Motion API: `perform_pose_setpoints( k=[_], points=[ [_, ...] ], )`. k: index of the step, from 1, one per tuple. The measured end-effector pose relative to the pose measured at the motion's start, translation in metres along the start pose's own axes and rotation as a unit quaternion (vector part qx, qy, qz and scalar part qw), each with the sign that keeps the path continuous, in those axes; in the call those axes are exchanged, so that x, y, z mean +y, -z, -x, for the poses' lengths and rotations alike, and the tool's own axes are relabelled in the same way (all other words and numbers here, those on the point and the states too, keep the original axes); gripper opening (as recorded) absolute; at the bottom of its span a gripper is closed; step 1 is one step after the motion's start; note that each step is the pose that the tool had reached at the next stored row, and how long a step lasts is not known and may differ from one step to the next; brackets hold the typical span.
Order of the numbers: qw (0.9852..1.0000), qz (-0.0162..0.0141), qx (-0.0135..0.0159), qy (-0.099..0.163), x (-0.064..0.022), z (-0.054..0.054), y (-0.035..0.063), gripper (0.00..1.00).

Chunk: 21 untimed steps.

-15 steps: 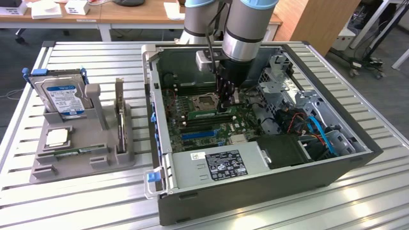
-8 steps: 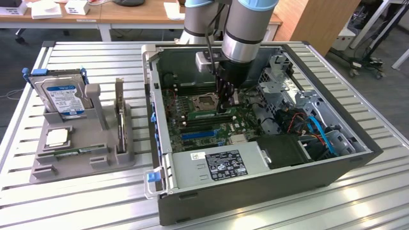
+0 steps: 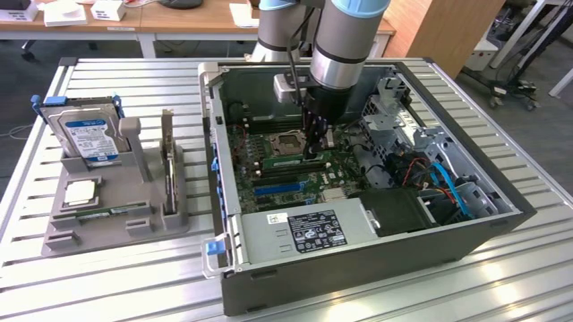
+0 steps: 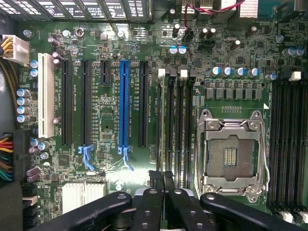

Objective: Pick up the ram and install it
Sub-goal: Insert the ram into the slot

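The gripper [image 4: 161, 185] has its fingers closed on the ram, low over the memory slots [image 4: 174, 125]. The ram [image 3: 284, 161] looks already stood in one slot — fully latched or not, I cannot tell

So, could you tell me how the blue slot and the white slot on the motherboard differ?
The blue slot is narrower than the white slot. The blue slot ends in a blue latch; the white slot shows none. The blue one sits between black slots, the white one at the row's end. Both are long, empty and parallel.
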<state>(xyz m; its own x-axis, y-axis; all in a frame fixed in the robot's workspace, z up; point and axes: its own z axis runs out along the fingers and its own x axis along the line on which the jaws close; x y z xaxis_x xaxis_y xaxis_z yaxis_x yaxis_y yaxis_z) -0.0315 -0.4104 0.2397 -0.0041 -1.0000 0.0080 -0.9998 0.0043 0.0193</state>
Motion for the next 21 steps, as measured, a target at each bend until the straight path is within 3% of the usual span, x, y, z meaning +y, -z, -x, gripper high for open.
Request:
perform_pose_setpoints(
  k=[21],
  points=[
    [1.0,0.0,0.0,0.0,0.0,0.0021,-0.0019,0.11]
  ],
)
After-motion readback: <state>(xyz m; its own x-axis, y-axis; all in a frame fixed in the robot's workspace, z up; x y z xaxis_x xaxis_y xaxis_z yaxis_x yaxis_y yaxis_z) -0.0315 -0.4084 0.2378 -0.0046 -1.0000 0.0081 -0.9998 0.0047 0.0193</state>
